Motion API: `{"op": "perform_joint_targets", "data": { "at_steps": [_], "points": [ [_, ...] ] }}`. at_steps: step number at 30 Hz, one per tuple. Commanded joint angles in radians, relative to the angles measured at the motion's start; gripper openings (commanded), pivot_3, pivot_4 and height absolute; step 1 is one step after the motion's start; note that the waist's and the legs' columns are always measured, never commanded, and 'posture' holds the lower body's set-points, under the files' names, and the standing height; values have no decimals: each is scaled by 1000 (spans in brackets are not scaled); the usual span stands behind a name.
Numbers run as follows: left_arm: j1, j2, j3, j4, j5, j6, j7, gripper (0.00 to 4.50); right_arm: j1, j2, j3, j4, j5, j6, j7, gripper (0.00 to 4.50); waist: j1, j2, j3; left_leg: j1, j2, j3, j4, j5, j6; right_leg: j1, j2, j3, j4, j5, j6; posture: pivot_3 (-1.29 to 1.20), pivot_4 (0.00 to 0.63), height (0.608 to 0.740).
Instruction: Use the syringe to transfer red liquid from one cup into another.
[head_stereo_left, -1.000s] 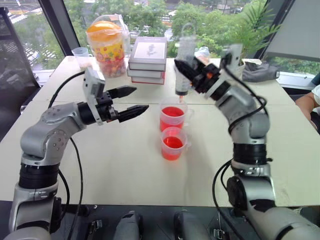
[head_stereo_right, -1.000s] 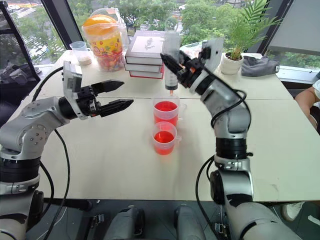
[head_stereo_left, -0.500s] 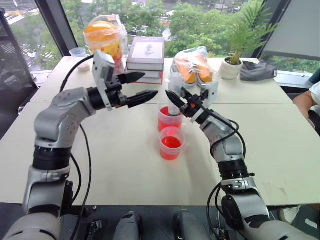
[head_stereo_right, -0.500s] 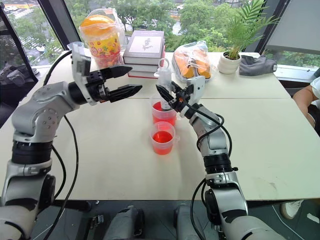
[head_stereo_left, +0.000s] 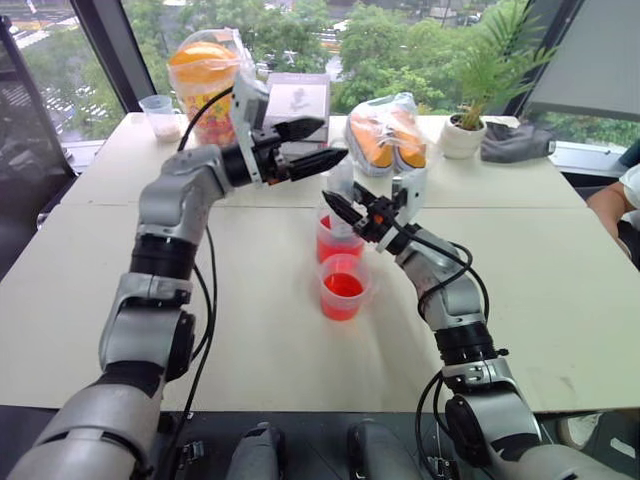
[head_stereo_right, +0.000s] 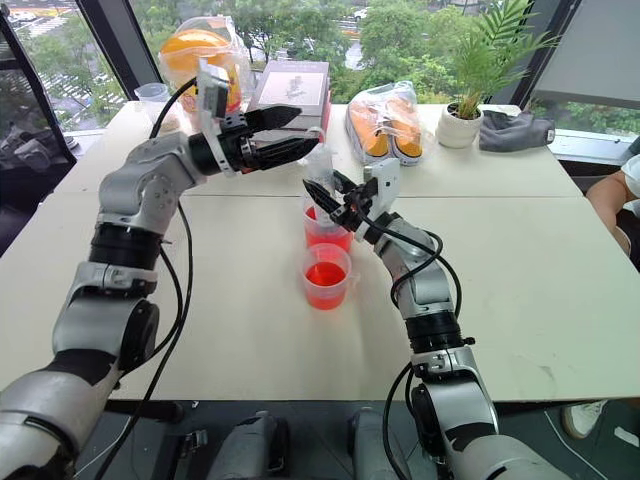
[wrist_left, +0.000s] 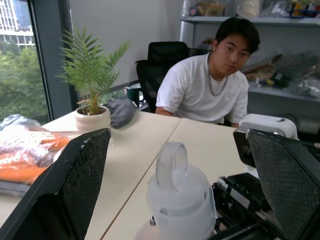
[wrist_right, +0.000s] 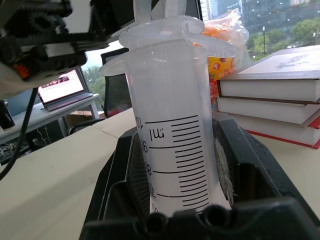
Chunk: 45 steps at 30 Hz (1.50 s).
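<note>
Over the taller cup of red liquid stands the syringe, upright, its barrel pinched by the right gripper. Just nearer sits the shorter cup. Above the plunger ring, the left gripper has fingers spread wide (nothing between them).

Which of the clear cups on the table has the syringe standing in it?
The taller cup of red liquid, the one just beyond the shorter red cup; the syringe, clamped in the right gripper, stands in it. The small beige-filled cup sits far off.
</note>
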Motion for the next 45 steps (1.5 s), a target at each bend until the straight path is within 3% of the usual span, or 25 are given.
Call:
{"op": "perform_joint_targets", "data": {
  "at_steps": [1,4,10,45],
  "points": [
    [-60,-17,10,72,15,-37,-59,3971,-2,-9,6,-58,-2,-12,6,1395,0,0,0,0,0,0,0,0,0,0,0,0,0,0,0,0,150,740],
    [-73,-29,5,111,34,-49,-92,2808,-4,-14,10,-64,-2,-11,5,1395,0,0,0,0,0,0,0,0,0,0,0,0,0,0,0,0,150,740],
    [-70,-38,7,126,58,-50,-131,22,-13,-24,12,-68,0,-10,5,1395,1,0,0,0,0,0,0,0,0,0,0,0,0,0,0,0,150,740],
    [-204,48,119,120,47,-123,-10,22,-3,-17,76,38,-20,1,80,1395,1,0,0,0,0,0,0,0,0,0,0,0,0,0,0,0,150,740]
  ]
}}
